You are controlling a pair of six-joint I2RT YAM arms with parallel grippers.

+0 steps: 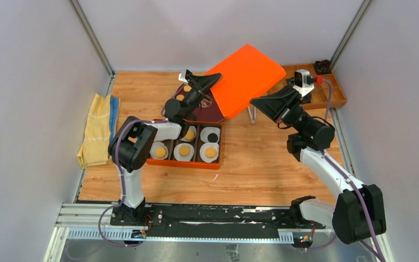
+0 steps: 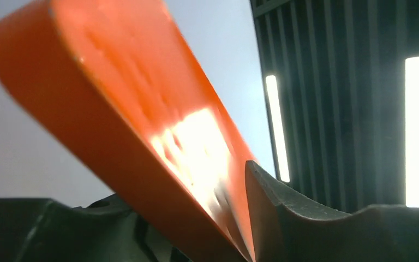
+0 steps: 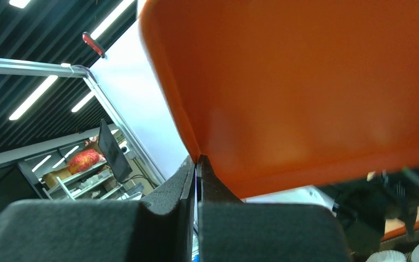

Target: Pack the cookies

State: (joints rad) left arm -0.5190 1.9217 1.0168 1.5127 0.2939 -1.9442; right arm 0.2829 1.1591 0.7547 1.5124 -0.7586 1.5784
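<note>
The cookies (image 1: 184, 151) lie in white paper cups inside an orange box (image 1: 183, 164) at mid table; most are golden and one (image 1: 213, 135) is dark. An orange lid (image 1: 245, 79) hangs tilted in the air behind the box. My right gripper (image 1: 253, 102) is shut on the lid's (image 3: 305, 82) thin rim, its jaws (image 3: 197, 164) pressed together there. My left gripper (image 1: 202, 82) straddles the lid's left edge. In the left wrist view the blurred lid (image 2: 114, 109) fills the gap between the fingers (image 2: 183, 185); one finger (image 2: 273, 207) touches it, while the other's contact is hidden.
A dark maroon tray (image 1: 211, 113) with a few more golden cookies (image 1: 187, 88) sits behind the box. A folded yellow cloth (image 1: 95, 131) lies at the left wall. A wooden tray (image 1: 330, 90) occupies the back right corner. White paper cups (image 3: 414, 251) show low in the right wrist view.
</note>
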